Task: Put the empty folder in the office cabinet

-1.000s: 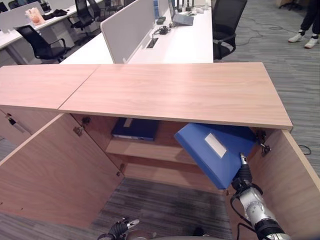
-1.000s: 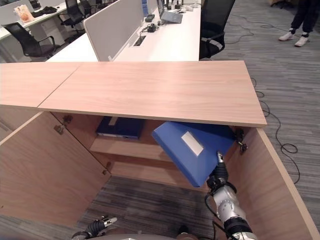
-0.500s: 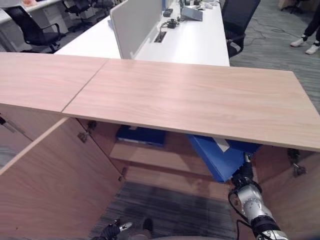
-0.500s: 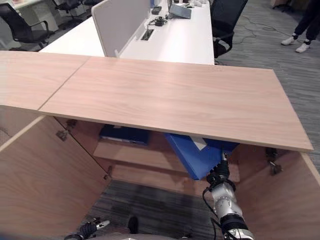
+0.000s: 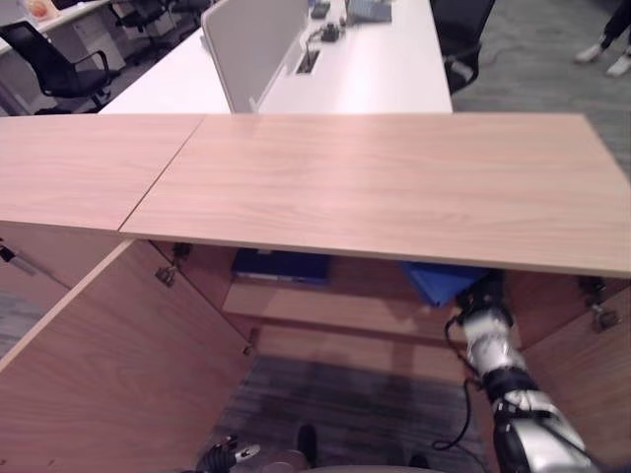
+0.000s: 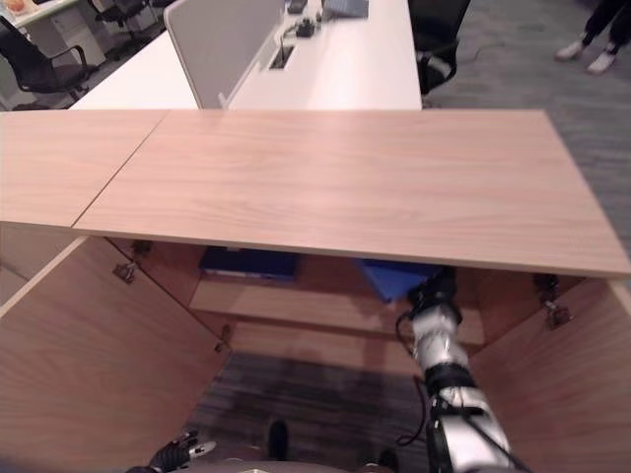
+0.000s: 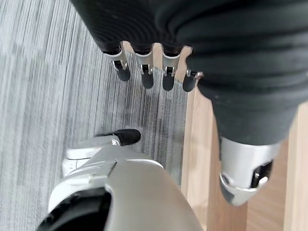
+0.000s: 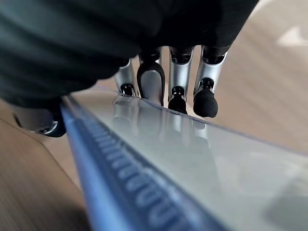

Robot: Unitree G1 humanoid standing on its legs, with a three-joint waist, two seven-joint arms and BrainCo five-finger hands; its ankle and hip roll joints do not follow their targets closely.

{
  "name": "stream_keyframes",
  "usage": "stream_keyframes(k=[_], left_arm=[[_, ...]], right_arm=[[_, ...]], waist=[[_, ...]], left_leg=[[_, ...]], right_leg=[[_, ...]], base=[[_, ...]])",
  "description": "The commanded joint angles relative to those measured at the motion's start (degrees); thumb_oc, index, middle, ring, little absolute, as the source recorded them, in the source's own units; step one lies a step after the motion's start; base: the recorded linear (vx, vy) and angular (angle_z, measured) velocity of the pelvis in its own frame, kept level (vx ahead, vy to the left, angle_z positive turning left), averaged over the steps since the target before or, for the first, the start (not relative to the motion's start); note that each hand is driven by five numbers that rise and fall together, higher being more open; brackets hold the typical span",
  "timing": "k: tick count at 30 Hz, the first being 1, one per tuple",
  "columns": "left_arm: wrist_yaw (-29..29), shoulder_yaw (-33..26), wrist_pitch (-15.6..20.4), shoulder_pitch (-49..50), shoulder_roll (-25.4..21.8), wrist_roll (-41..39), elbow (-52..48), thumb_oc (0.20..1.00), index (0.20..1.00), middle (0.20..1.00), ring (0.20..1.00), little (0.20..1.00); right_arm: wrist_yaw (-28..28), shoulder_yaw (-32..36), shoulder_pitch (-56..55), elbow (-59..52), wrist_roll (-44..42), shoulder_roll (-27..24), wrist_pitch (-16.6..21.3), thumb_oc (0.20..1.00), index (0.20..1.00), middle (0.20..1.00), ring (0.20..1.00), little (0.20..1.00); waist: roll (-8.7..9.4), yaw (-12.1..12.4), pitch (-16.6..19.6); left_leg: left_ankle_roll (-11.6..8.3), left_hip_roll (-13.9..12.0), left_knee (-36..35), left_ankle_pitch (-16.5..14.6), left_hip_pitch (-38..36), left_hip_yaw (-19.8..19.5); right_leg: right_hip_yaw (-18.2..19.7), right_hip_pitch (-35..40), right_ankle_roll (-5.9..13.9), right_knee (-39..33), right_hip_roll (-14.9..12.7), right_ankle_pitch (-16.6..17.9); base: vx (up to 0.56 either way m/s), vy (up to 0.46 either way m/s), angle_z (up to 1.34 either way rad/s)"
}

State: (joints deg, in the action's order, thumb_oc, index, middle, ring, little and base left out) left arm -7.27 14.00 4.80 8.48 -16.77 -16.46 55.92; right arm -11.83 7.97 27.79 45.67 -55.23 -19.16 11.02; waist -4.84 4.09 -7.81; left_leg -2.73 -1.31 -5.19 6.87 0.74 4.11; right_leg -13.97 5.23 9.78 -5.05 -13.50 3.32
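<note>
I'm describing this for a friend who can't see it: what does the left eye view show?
The robot's right hand pushes a blue folder under the wooden top of an open office cabinet. A darker folder lies on the shelf inside.

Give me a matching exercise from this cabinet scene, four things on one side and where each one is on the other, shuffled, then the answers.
Things:
1. blue folder
2. dark folder
3. left hand
4. black office chair

Places:
A. lying flat on the cabinet shelf
B. hanging low over the carpet, holding nothing
C. by the far desks
D. in the right hand, under the cabinet top

Pairs: 1-D, 2-A, 3-B, 4-C
</note>
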Motion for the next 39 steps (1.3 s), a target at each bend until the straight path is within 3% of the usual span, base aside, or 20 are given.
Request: stream_keyframes(k=[1, 2, 4, 6, 8, 12, 17, 20, 23, 27, 33, 37, 39], left_arm=[[-0.1, 2.9, 1.9, -4.2, -3.7, -0.1, -0.3, 1.000, 1.000, 1.000, 1.000, 1.000], [-0.2, 3.6, 2.2, -5.2, -4.5, -1.2, -0.7, 1.000, 1.000, 1.000, 1.000, 1.000], [-0.1, 3.9, 2.1, -5.7, -4.8, -1.6, -0.3, 1.000, 1.000, 1.000, 1.000, 1.000], [0.7, 3.6, 2.1, -5.4, -5.6, -1.6, 0.8, 1.000, 1.000, 1.000, 1.000, 1.000], [1.0, 4.0, 2.4, -6.3, -6.5, -1.6, 2.0, 1.000, 1.000, 1.000, 1.000, 1.000], [1.6, 6.2, 3.5, -7.3, -6.2, -1.5, 1.6, 1.000, 1.000, 1.000, 1.000, 1.000], [1.4, 8.4, 3.9, -7.9, -5.8, -1.7, -0.4, 1.000, 1.000, 1.000, 1.000, 1.000], [1.3, 9.0, 3.9, -8.6, -6.0, -1.7, -0.9, 1.000, 1.000, 1.000, 1.000, 1.000], [1.4, 9.5, 4.1, -10.5, -7.0, -2.3, -1.2, 1.000, 1.000, 1.000, 1.000, 1.000], [1.1, 11.2, 4.3, -11.7, -7.7, -3.8, -4.3, 1.000, 1.000, 1.000, 1.000, 1.000], [1.4, 11.2, 4.9, -12.6, -8.1, -5.4, -6.5, 1.000, 1.000, 1.000, 1.000, 1.000], [1.6, 11.2, 5.3, -13.2, -8.8, -5.6, -7.0, 1.000, 1.000, 1.000, 1.000, 1.000], [1.6, 11.3, 5.3, -13.2, -8.8, -5.6, -7.1, 1.000, 1.000, 1.000, 1.000, 1.000]], right_arm=[[0.6, 3.6, 12.9, 1.3, -5.7, -3.7, 7.0, 0.200, 0.200, 0.200, 0.200, 0.200], [0.3, 3.7, 18.1, 3.2, -7.4, -4.6, 7.5, 0.200, 0.200, 0.200, 0.200, 0.200], [0.3, 3.8, 20.4, 3.8, -8.4, -4.9, 7.9, 0.200, 0.200, 0.200, 0.200, 0.200], [-1.3, 5.1, 24.3, 7.4, -10.8, -6.1, 9.3, 0.200, 0.200, 0.200, 0.200, 0.200], [-1.6, 5.6, 27.2, 11.2, -13.9, -7.9, 9.9, 0.200, 0.200, 0.200, 0.200, 0.200], [-3.5, 5.5, 33.6, 17.2, -15.9, -11.0, 9.5, 0.200, 0.200, 0.200, 0.200, 0.200], [-4.0, 4.2, 35.6, 20.0, -15.3, -12.3, 8.4, 0.200, 0.200, 0.200, 0.200, 0.200], [-4.1, 3.5, 36.2, 20.0, -14.5, -12.9, 8.0, 0.200, 0.200, 0.200, 0.200, 0.200], [-3.8, 3.2, 37.8, 20.3, -14.3, -13.9, 7.9, 0.200, 0.200, 0.200, 0.200, 0.200], [-3.4, 2.4, 40.2, 21.9, -16.1, -16.2, 7.7, 0.200, 0.200, 0.200, 0.200, 0.200], [-2.7, 2.4, 39.2, 23.4, -17.9, -13.7, 7.2, 0.200, 0.200, 0.200, 0.200, 0.200], [-1.8, 3.2, 39.3, 24.3, -19.9, -12.8, 7.0, 0.200, 0.200, 0.200, 0.200, 0.200], [-1.8, 3.1, 39.3, 24.2, -20.1, -12.5, 7.1, 0.200, 0.200, 0.200, 0.200, 0.200]], waist=[[1.45, 2.3, -3.1], [0.01, 2.3, -5.6], [-0.42, 2.9, -6.2], [-1.11, 4.9, -6.2], [-0.95, 5.1, -7.2], [-1.65, 5.5, -6.1], [-3.26, 6.4, -6.2], [-4.24, 6.8, -6.8], [-5.87, 7.3, -8.5], [-7.23, 8.4, -8.7], [-7.90, 9.6, -8.6], [-7.68, 10.0, -8.1], [-7.63, 9.9, -8.3]], left_leg=[[-0.62, -0.5, 5.7, -10.3, -0.7, -2.1], [-0.20, -1.1, 7.0, -10.8, 0.5, -0.8], [-0.13, -1.5, 8.2, -11.1, 1.7, 0.4], [0.39, -2.0, 11.1, -12.1, 4.9, 3.0], [-0.06, -1.5, 14.0, -12.9, 7.1, 2.4], [-0.82, -0.1, 12.3, -11.2, 11.3, 1.9], [-0.24, 1.6, 8.7, -9.8, 11.3, 0.8], [-0.29, 1.8, 10.4, -10.4, 13.3, 0.1], [-0.96, 1.6, 16.2, -10.9, 19.9, -0.8], [-1.58, 1.5, 17.7, -10.4, 25.7, -1.6], [-1.62, 1.6, 17.2, -9.7, 30.2, -2.3], [-1.77, 1.6, 22.0, -12.6, 34.4, -3.5], [-1.54, 1.5, 23.0, -11.8, 35.8, -3.0]], right_leg=[[1.6, -5.3, 3.08, 6.6, -6.0, -0.3], [0.6, -10.8, 3.86, 13.0, -7.2, 0.4], [-1.4, -13.5, 4.08, 16.3, -8.1, 0.8], [-11.2, -14.7, 2.90, 19.4, -9.9, 0.3], [-9.0, -14.3, 1.87, 15.8, -8.4, -0.2], [-8.0, -19.2, 3.25, 14.0, -10.4, 2.6], [-6.6, -22.0, 4.11, 14.7, -12.0, 3.0], [-6.5, -23.2, 4.09, 16.2, -12.9, 2.3], [-6.6, -26.7, 3.98, 19.4, -13.4, 1.1], [-6.0, -31.9, 4.02, 22.6, -13.6, -0.1], [-4.5, -37.5, 3.79, 25.3, -13.6, -1.6], [-2.3, -41.9, 3.99, 31.2, -13.9, -5.3], [-2.5, -43.2, 3.26, 31.9, -14.2, -4.6]], base=[[-0.25, 0.191, -0.03], [-0.28, 0.180, -0.02], [-0.20, 0.106, -0.36], [-0.10, 0.006, -0.45], [-0.05, -0.016, -0.33], [-0.07, 0.041, -0.15], [-0.02, 0.059, 0.08], [-0.04, -0.019, 0.15], [-0.08, -0.066, 0.44], [0.00, -0.032, 0.21], [0.07, -0.008, 0.06], [0.08, -0.033, 0.12], [0.03, -0.006, 0.24]])
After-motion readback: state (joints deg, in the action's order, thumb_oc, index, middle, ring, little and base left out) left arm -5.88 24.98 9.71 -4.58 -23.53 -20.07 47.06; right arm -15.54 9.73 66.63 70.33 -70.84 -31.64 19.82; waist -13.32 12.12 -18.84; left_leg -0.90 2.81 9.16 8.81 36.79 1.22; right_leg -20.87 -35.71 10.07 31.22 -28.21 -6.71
